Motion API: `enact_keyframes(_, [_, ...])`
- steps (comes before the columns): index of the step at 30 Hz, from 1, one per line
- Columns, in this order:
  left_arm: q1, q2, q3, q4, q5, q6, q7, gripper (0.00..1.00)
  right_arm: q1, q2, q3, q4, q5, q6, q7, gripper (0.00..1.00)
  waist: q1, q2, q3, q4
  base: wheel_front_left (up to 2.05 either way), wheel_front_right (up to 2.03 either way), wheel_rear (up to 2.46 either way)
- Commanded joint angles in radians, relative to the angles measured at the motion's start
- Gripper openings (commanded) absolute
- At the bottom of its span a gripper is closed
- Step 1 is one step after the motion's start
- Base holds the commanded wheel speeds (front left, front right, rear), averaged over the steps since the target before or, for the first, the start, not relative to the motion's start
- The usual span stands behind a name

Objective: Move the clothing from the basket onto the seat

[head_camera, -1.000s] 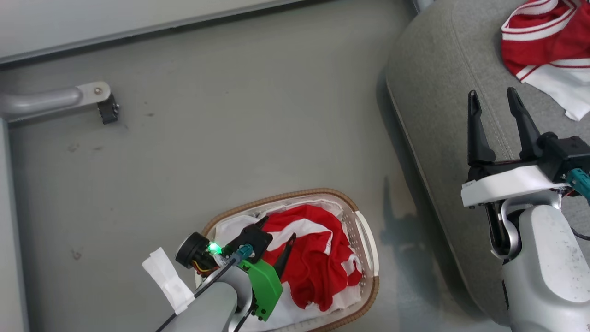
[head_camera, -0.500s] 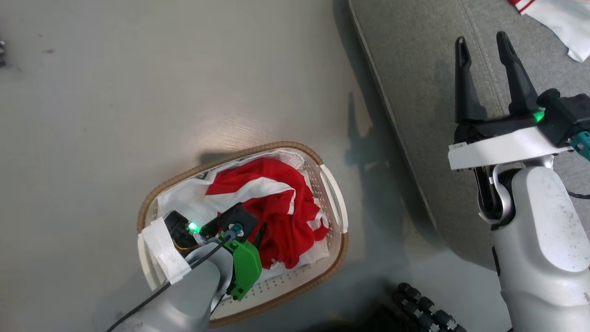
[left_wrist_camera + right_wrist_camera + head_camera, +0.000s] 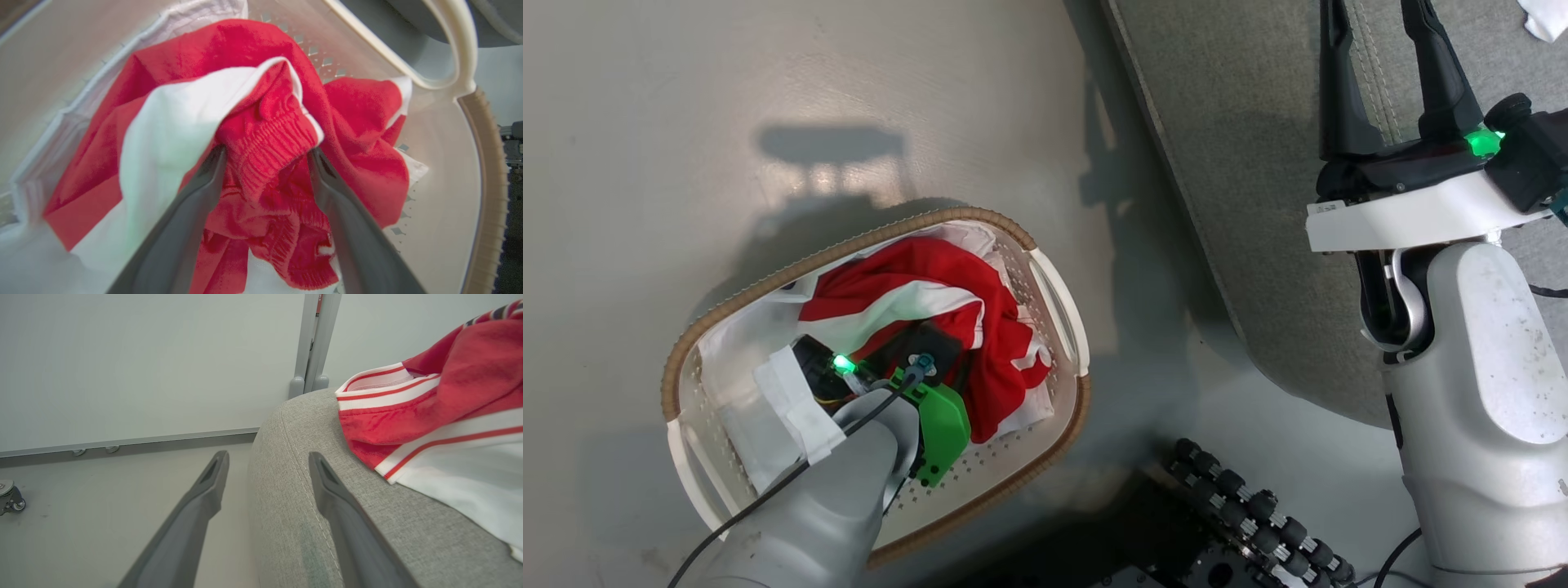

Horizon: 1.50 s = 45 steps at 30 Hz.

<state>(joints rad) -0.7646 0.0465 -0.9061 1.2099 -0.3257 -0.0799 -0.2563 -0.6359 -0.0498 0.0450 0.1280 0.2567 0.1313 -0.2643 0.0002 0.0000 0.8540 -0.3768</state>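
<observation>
The white basket (image 3: 849, 245) with its brown rim stands on the floor at the lower left. It holds a crumpled heap of red and white clothing (image 3: 915, 286). My left gripper (image 3: 947, 363) reaches down into the heap. In the left wrist view it (image 3: 265, 157) is open, its two fingers straddling a fold of red elastic-waisted clothing (image 3: 269, 130). My right gripper (image 3: 1372, 57) is open over the grey seat (image 3: 1241, 163), its tips cut off by the top edge. Its own wrist view shows it (image 3: 267, 457) holding nothing above the seat's (image 3: 294, 498) rounded edge. Another red and white garment (image 3: 429, 404) lies on the cushion.
Grey floor (image 3: 768, 82) surrounds the basket. My base with black roller wheels (image 3: 1241, 514) sits just below the basket and the seat. A pale wall panel with a grey post (image 3: 314, 343) stands behind the seat, and a small caster (image 3: 10, 498) is at the far left.
The head camera has tilted down, shifting the whole picture. My left gripper has sunk deeper into the basket, into the clothing. The right gripper stays open over the seat.
</observation>
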Motion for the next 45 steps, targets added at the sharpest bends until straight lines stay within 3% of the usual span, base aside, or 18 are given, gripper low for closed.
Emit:
enact_keyframes(1, [-0.024,0.007,0.007,0.008,-0.016,0.008,-0.004,1.00,-0.016,-0.001,0.003,-0.008,0.006,-0.001,0.000,1.00,-0.0002,0.0000,0.029,-0.028,0.00,0.00,0.00])
enact_keyframes(2, [-0.028,0.007,0.010,0.011,-0.019,0.011,-0.005,1.00,-0.018,-0.001,0.004,-0.009,0.006,-0.001,0.000,1.00,-0.0002,0.0000,0.032,-0.030,0.00,0.00,0.00])
enact_keyframes(3, [-0.032,0.007,0.011,0.015,-0.023,0.013,-0.005,0.77,-0.017,-0.001,0.004,-0.010,0.007,-0.001,0.000,1.00,-0.0002,0.0000,0.034,-0.031,0.00,0.00,0.00])
enact_keyframes(4, [-0.037,0.007,0.011,0.017,-0.024,0.015,-0.005,0.42,-0.017,-0.001,0.004,-0.010,0.007,-0.001,0.000,1.00,-0.0002,0.0000,0.035,-0.032,0.00,0.00,0.00])
enact_keyframes(5, [-0.041,0.007,0.014,0.021,-0.030,0.019,-0.005,0.18,-0.019,-0.001,0.003,-0.012,0.006,-0.001,0.000,1.00,-0.0002,0.0000,0.037,-0.032,0.00,0.00,0.00])
enact_keyframes(6, [-0.044,0.007,0.016,0.024,-0.034,0.020,-0.006,0.00,-0.019,-0.001,0.002,-0.013,0.005,-0.001,0.000,1.00,-0.0002,0.0000,0.037,-0.032,0.00,0.00,0.00])
enact_keyframes(14, [-0.023,0.007,0.035,-0.025,-0.086,0.009,-0.009,0.00,-0.008,-0.002,-0.026,0.004,-0.014,-0.001,0.000,1.00,-0.0002,0.0000,0.020,-0.001,0.00,0.00,0.00])
enact_keyframes(22, [0.042,0.008,0.034,-0.177,-0.068,0.002,-0.009,0.00,0.015,-0.002,-0.036,0.045,-0.047,-0.001,0.000,1.00,-0.0002,0.0000,-0.068,0.055,0.00,0.00,0.00])
enact_keyframes(45, [0.308,0.121,0.201,-0.677,-0.033,-0.038,-0.009,0.00,0.284,-0.002,-0.052,0.176,-0.153,-0.001,0.000,1.00,-0.0002,0.0000,-0.578,0.217,0.00,0.00,0.00])
